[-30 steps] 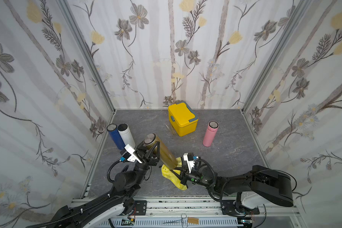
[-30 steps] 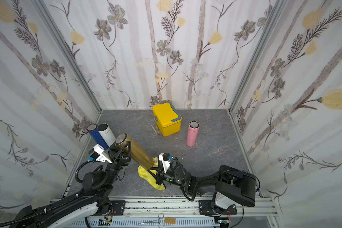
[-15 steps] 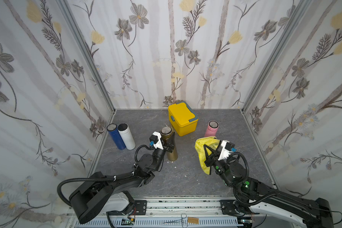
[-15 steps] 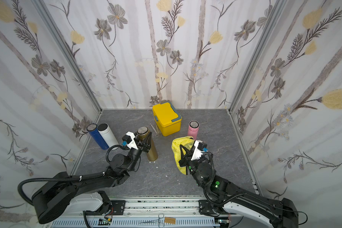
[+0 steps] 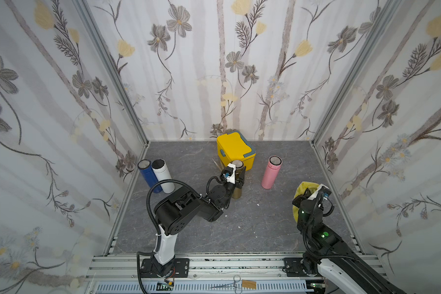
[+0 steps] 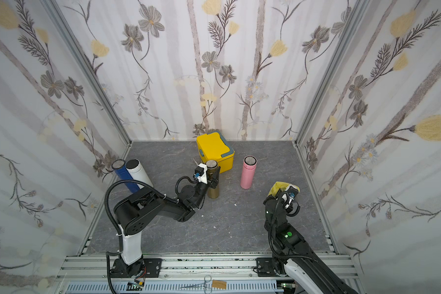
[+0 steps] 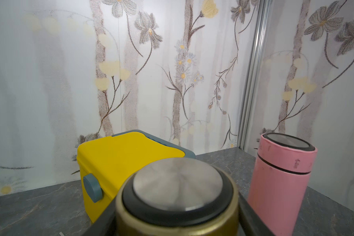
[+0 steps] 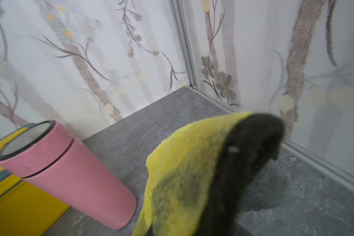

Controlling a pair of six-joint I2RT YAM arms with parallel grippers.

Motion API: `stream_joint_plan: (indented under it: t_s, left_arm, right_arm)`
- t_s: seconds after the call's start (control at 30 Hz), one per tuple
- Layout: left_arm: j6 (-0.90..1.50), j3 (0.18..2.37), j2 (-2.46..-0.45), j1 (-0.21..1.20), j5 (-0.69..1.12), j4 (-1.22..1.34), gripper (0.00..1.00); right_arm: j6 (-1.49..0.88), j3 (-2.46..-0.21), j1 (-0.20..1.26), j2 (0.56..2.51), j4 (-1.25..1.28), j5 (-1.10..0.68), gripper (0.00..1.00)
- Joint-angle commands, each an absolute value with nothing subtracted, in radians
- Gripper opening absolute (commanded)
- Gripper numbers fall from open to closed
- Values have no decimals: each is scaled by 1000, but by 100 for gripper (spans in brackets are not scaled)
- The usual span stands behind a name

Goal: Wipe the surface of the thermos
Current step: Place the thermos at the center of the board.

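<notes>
Clamped just below its steel lid (image 7: 177,183) by the left gripper (image 5: 238,178), the stiff, likely slippery gold metal thermos (image 5: 236,194) is held upright.

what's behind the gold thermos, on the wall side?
The yellow box, lid closed, stands right behind the gold thermos. The thermos covers the box's lower front corner; whether they touch cannot be told.

Thermos stood up, cloth drawn off
The thermos (image 5: 236,194), tilted at lower centre a second ago, now stands upright at mid-frame just before the box (image 5: 233,147). The cloth (image 5: 300,189) has left it for the right edge, carried by the right gripper (image 5: 309,192).
</notes>
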State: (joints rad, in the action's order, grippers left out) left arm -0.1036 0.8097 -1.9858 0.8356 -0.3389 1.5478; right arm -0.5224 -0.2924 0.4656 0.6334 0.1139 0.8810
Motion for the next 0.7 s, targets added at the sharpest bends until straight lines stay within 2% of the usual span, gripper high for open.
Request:
stream_joint_plan:
  t_s: [0.0, 0.13, 0.17, 0.23, 0.6, 0.67]
  left_arm:
    - [-129, 880, -2041, 833, -340, 1738, 0]
    - [-166, 965, -2108, 823, -352, 1731, 0]
    - [-162, 981, -2118, 818, -342, 1723, 0]
    - [-154, 1004, -2138, 808, -321, 1719, 0]
    - [-151, 993, -2134, 793, -325, 1716, 1]
    - [-153, 985, -2131, 793, -350, 1720, 17]
  right_arm:
    - [-542, -292, 360, 714, 214, 743, 0]
    - [-546, -228, 278, 850, 395, 741, 0]
    - [-581, -261, 246, 867, 324, 698, 0]
    - [-579, -254, 235, 889, 362, 684, 0]
    - [-570, -223, 230, 845, 384, 658, 0]
    - [-570, -230, 230, 855, 383, 658, 0]
